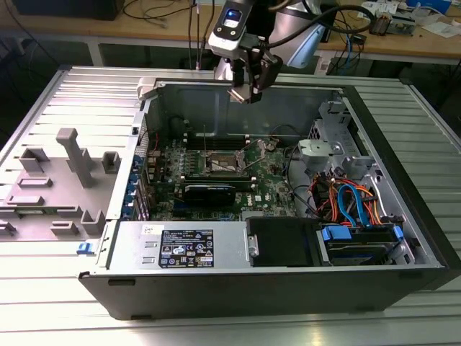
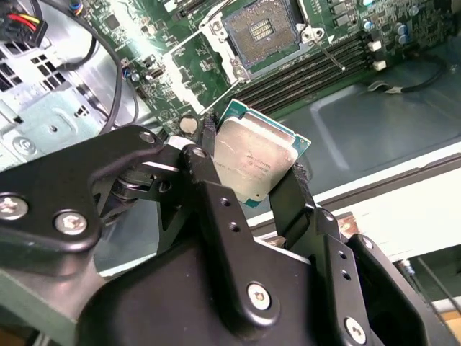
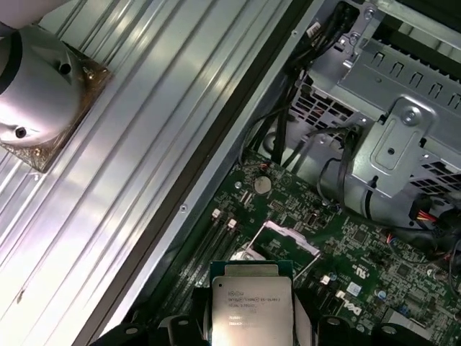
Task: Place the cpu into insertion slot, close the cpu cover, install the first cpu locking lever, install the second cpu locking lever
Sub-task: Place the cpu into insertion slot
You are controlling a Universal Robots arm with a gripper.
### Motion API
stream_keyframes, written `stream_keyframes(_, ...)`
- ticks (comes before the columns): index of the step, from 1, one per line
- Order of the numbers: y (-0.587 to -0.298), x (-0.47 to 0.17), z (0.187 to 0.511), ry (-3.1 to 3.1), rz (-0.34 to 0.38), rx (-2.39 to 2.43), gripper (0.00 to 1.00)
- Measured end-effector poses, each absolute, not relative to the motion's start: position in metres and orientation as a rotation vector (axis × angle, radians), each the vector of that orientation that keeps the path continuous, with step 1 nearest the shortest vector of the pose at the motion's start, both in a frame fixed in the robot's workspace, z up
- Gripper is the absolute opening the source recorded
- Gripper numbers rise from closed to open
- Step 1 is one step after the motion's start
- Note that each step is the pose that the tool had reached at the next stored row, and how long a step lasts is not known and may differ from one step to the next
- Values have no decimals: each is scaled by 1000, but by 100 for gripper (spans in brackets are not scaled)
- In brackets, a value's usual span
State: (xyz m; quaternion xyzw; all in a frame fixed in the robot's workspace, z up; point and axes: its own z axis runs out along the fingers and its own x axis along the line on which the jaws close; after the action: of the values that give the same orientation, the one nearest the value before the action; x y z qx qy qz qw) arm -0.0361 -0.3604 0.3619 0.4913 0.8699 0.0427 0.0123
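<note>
— What takes up most of the scene?
— A ribbed aluminium table (image 1: 72, 86). On it lies an open computer case (image 1: 288, 292), black outside and bare grey sheet metal inside.

— And inside it?
— A green circuit board (image 1: 270, 176), matt and crowded with small parts. A long black card (image 1: 216, 192) lies across it, and blue and orange cables (image 1: 353, 198) are bundled toward the exterior view's right.

— The arm's tool?
— The gripper (image 1: 248, 88) hangs over the case's rear wall, well above the board. Its black, angular fingers (image 2: 292, 198) pinch two opposite edges of the cpu (image 2: 252, 162). That is a flat square with a dull, faintly scuffed silver-grey top on a green rim.

— The insertion slot (image 2: 263, 29)?
— Down on the board, well apart from the chip. It is a dark square grained with fine contacts, uncovered, with silvery metal round it.

— Anything unclear?
— The fingers hide the chip's gripped edges. The second wrist view's border cuts off one side of the slot. In the first wrist view the chip (image 3: 251, 306) covers part of the socket area, and I cannot tell the metal frame's parts apart there.
</note>
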Motion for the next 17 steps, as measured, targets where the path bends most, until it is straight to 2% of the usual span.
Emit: stream_keyframes(17, -360, -36, 360, 2542, 128, 1787, 54)
